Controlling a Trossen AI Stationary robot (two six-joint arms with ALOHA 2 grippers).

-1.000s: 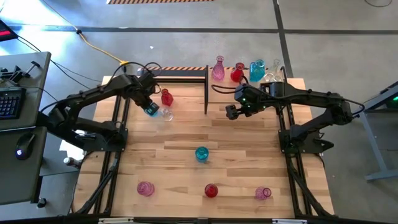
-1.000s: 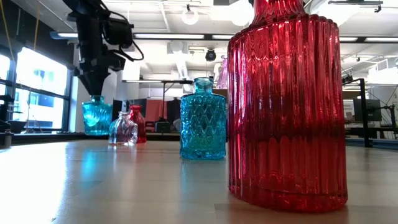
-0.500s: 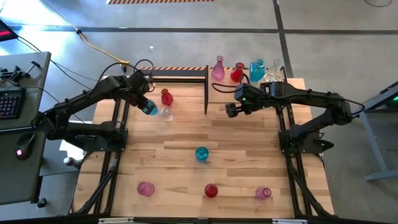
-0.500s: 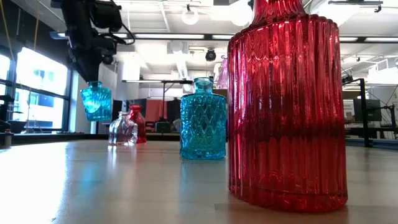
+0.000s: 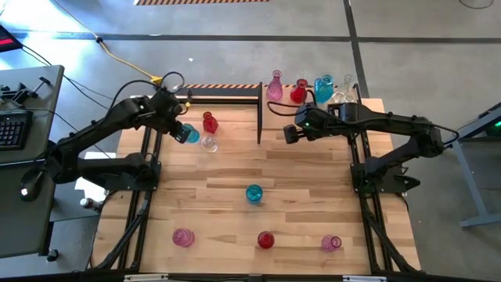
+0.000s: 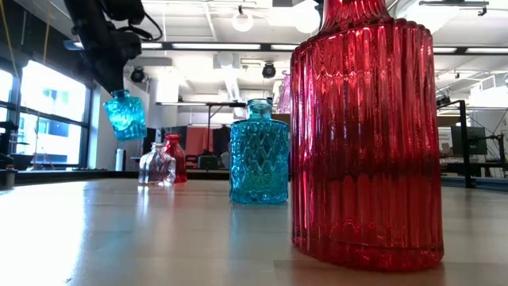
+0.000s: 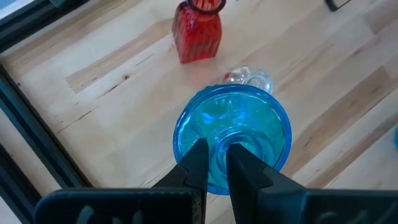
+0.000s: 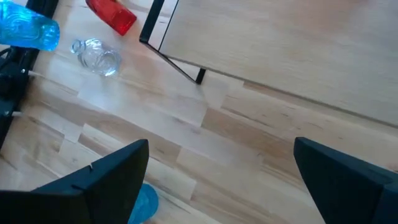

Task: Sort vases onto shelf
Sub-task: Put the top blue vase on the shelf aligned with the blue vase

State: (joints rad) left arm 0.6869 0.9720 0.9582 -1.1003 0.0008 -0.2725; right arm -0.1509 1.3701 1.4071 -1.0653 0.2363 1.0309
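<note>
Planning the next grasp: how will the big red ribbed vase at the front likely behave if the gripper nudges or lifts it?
The red vase looks like glass, so probably rigid but breakable if knocked over. Its tall body on a flat base suggests it would sooner tip than roll if pushed high up. The glossy ribbed wall may be slippery, though the ribs might help the grip.

Four vases (image 5: 297,92) stand on the shelf (image 5: 309,117); three (image 5: 265,240) line the table's (image 5: 219,196) front edge
</note>
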